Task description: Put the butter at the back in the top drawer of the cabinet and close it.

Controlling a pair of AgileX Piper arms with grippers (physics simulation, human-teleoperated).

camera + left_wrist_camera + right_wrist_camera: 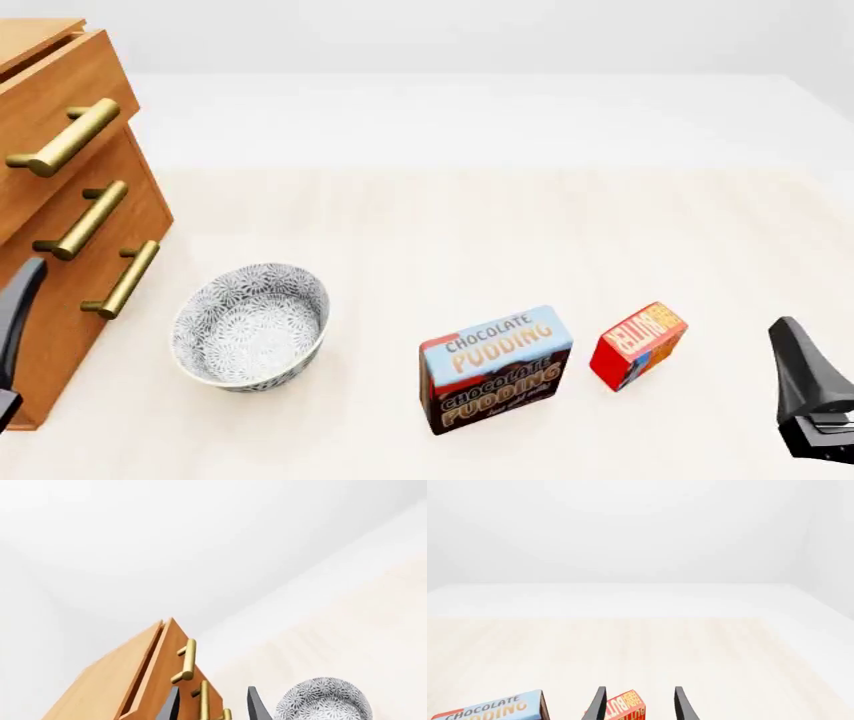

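Pudding box [495, 369] beside butter [637, 345] — bowl [251, 324] by cabinet [60, 200]

Cabinet [54, 110] warm matt wood, brass-look metal handles; bowl [251, 325] patterned ceramic; butter [638, 345] printed cardboard; table [534, 230] pale woodgrain.

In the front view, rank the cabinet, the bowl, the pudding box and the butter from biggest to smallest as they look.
1. cabinet, though cut off by the frame
2. bowl
3. pudding box, only somewhat smaller than the bowl
4. butter
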